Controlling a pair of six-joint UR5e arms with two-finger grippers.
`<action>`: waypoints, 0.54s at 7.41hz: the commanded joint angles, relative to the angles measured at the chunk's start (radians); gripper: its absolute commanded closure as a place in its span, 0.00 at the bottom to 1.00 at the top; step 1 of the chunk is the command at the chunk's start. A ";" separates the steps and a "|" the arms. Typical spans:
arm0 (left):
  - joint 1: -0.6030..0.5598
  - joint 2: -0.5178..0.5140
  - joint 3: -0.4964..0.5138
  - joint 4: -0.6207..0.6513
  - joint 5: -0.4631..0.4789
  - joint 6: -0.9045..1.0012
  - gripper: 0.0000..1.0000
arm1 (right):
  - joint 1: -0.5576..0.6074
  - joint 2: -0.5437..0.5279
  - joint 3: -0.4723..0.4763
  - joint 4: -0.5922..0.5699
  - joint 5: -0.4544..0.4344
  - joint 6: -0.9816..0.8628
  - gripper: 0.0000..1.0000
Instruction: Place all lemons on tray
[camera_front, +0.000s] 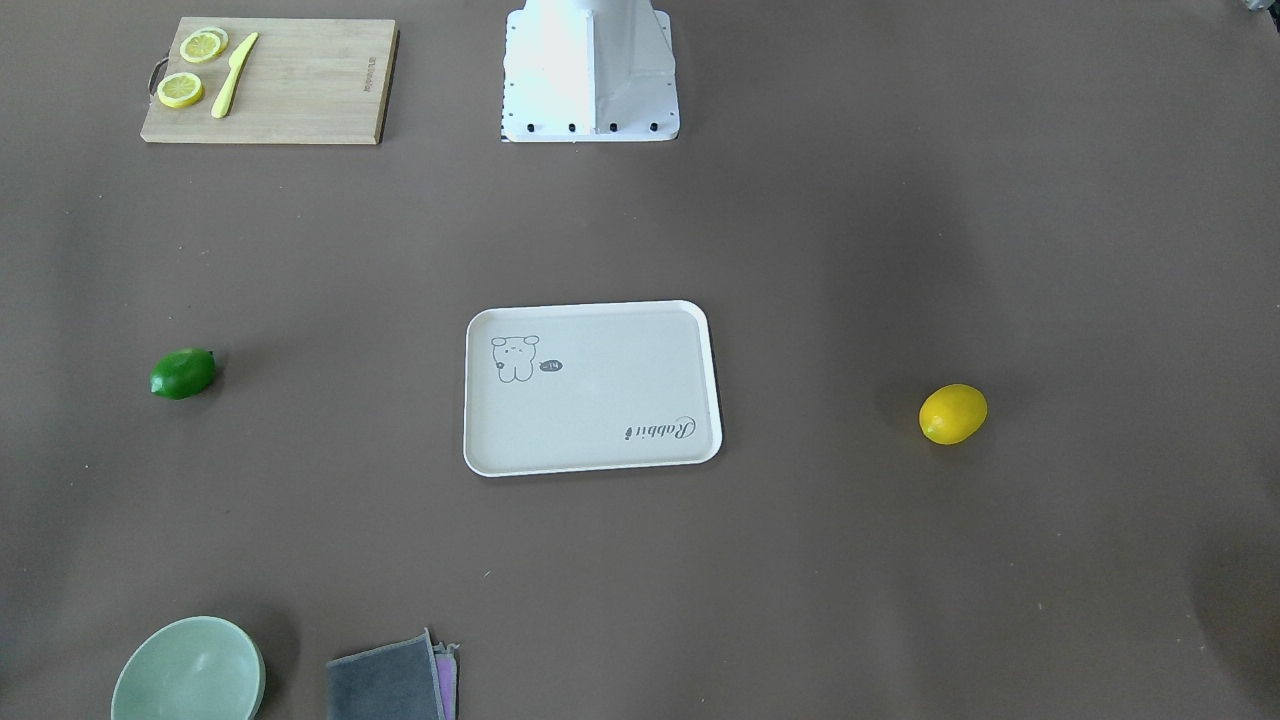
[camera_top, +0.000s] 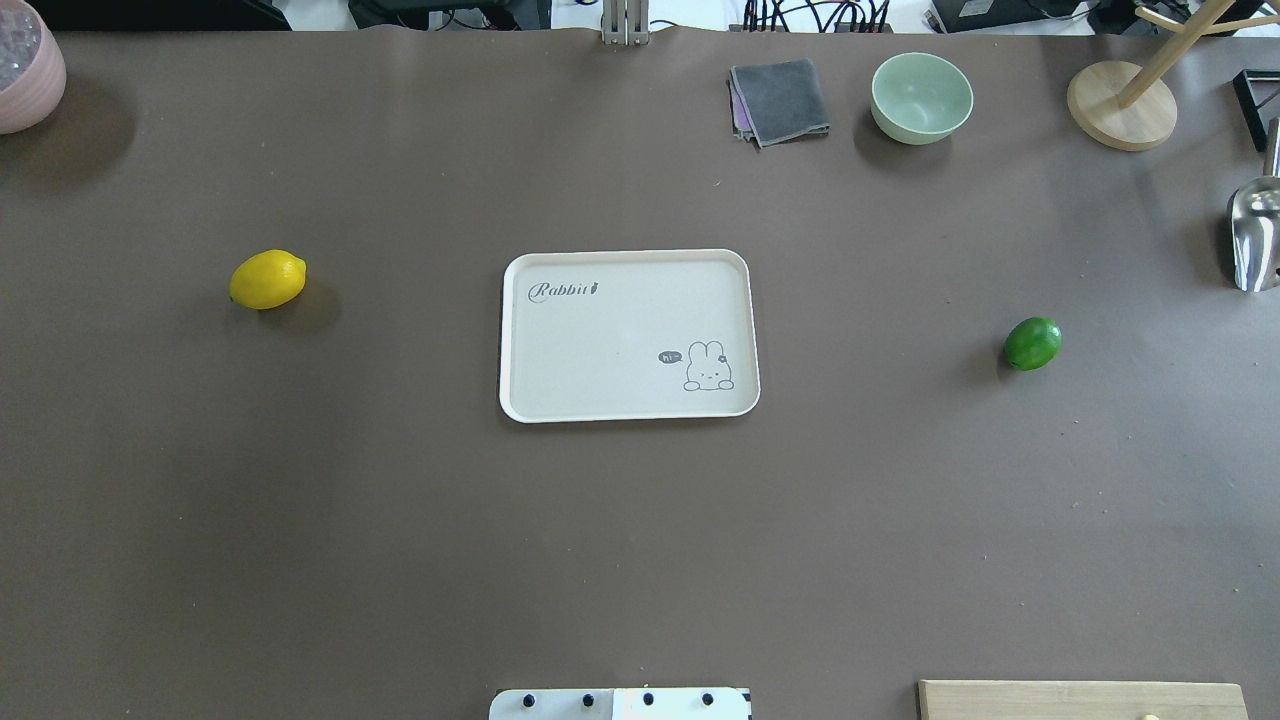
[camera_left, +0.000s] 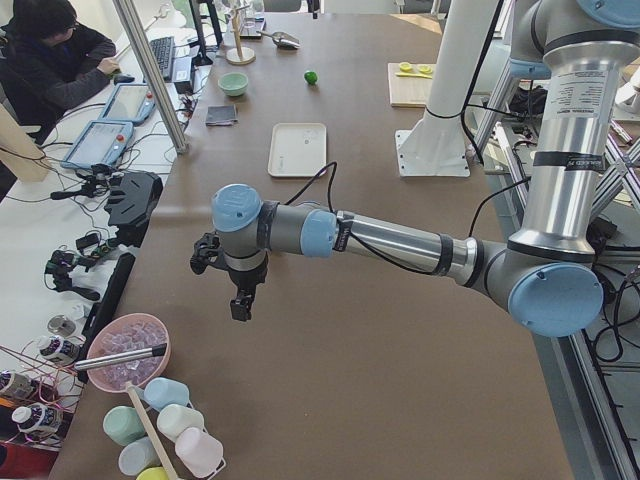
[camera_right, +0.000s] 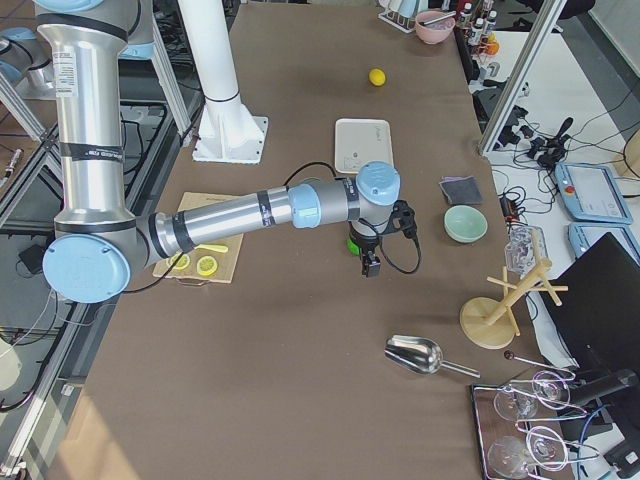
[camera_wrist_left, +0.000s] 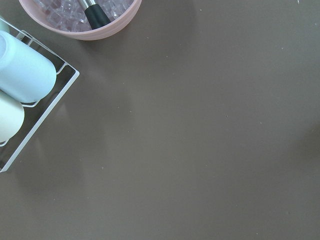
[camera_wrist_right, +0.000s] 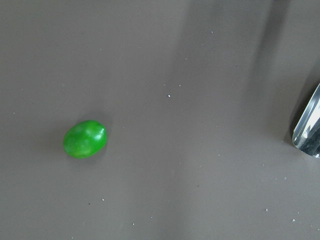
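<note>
Nothing was placed yet: yellow lemon (camera_top: 267, 279) and green lemon (camera_top: 1032, 343) lay on the bench (camera_top: 400, 520), off the tray (camera_top: 628, 254). I could not tell whether the left gripper (camera_left: 240, 308) or right gripper (camera_right: 370, 268) was clenched or released.

The left arm (camera_left: 400, 240) and right arm (camera_right: 230, 212) are silver tubes with pale-blue joint caps (camera_left: 236, 207) and black cables (camera_left: 312, 178); the white base (camera_front: 590, 70) shows black screws (camera_front: 572, 128) along its edge.

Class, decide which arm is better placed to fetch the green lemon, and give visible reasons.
Right: the green lemon lies right of the tray, and the right gripper hovers near it.
</note>
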 joint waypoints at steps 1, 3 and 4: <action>0.001 0.000 0.011 -0.036 0.003 0.002 0.02 | 0.000 0.000 0.001 0.000 0.000 0.000 0.00; 0.000 0.000 0.017 -0.044 0.002 0.004 0.02 | 0.002 -0.006 0.006 0.000 0.000 -0.003 0.00; 0.000 0.000 0.019 -0.042 0.002 0.001 0.02 | 0.006 -0.005 0.014 0.002 -0.001 -0.003 0.00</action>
